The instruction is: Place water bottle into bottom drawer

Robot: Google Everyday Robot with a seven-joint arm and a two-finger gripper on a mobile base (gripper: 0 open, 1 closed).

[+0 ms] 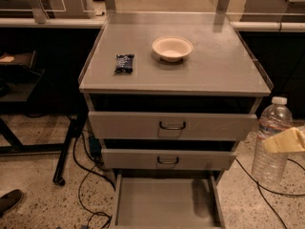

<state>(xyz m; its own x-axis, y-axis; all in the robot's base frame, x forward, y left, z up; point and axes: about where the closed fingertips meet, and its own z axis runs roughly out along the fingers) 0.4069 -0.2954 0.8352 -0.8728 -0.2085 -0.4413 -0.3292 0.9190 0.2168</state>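
The water bottle is a clear ribbed bottle with a white cap and a white-and-red label. It is upright to the right of the cabinet, level with the two upper drawers. My gripper is shut on the bottle's middle from the right; one cream-coloured finger shows across it. The bottom drawer is pulled out at the foot of the cabinet, with a bare grey floor. It lies below and to the left of the bottle.
A cream bowl and a dark snack packet sit on the cabinet top. The two upper drawers stand slightly ajar. Black cables run over the speckled floor on both sides. A shoe shows at the lower left.
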